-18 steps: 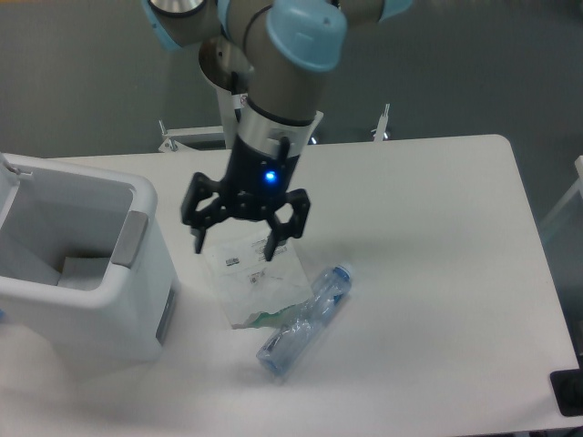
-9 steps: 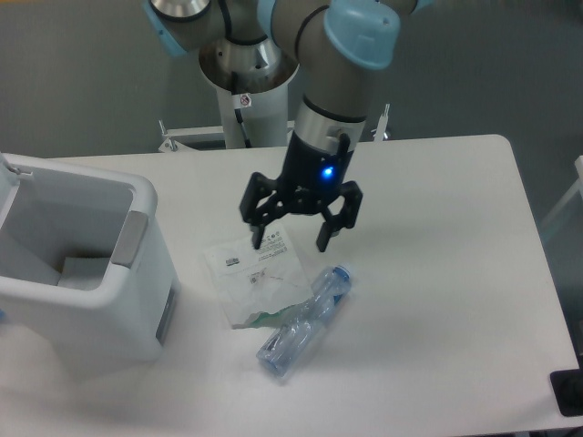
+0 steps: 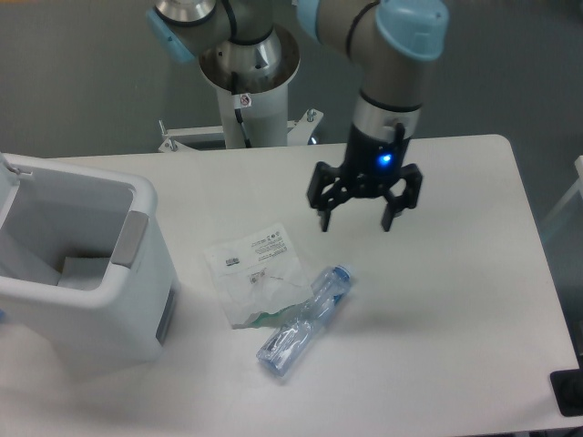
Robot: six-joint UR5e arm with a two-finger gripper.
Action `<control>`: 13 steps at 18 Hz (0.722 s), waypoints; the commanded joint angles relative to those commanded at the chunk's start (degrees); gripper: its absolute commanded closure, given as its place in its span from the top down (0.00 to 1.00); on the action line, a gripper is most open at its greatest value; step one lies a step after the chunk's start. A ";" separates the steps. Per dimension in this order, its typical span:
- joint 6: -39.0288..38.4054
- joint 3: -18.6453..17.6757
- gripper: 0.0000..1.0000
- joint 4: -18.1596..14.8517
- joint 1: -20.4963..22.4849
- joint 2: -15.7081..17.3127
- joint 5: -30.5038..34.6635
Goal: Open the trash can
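- Bin at the left edge of the worktop, partly cut off by the frame, in the same spot as a second ago
- Already open: interior exposed from above, with a pale boxy item lying at the bottom
- Lid apparently swung up at the far left, only a white sliver showing at the frame edge
- Grey tab on the right-hand rim, untouched and unmoved across the three moments
- Just right of the bin, a flat clear bag with a printed label, lying as before
- Touching the bag's lower right corner, a crushed clear bottle lying on its side, blue cap toward the upper right, also unmoved
- End effector now well right of the bin, above bare worktop beyond the bag and bottle
- Shifted steadily rightward over the last second: first above the bag close beside the bin, then over the bag's upper right, now past both items
- Fingers spread wide and pointing down, nothing between them, blue light lit on the wrist
- Only the arm changed place, and always away from the bin
- Judged from this: opening looks done, and the travel reads as a retreat or a move toward some other spot, not an approach to the tab
- No further contact with the bin seemingly needed, provided the lid stays up by itself, which cannot be confirmed since the lid is mostly out of frame
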 joint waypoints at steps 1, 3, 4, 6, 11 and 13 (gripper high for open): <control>1.14 0.00 1.00 0.00 0.27 -0.44 0.97; 6.05 0.88 1.00 0.09 1.15 -1.41 2.03; 9.21 0.88 1.00 0.09 1.15 -1.84 2.47; 16.06 0.62 1.00 0.09 1.23 -2.02 4.31; 28.39 0.35 1.00 0.09 1.15 -3.43 9.24; 28.84 0.44 1.00 0.09 1.15 -3.87 9.94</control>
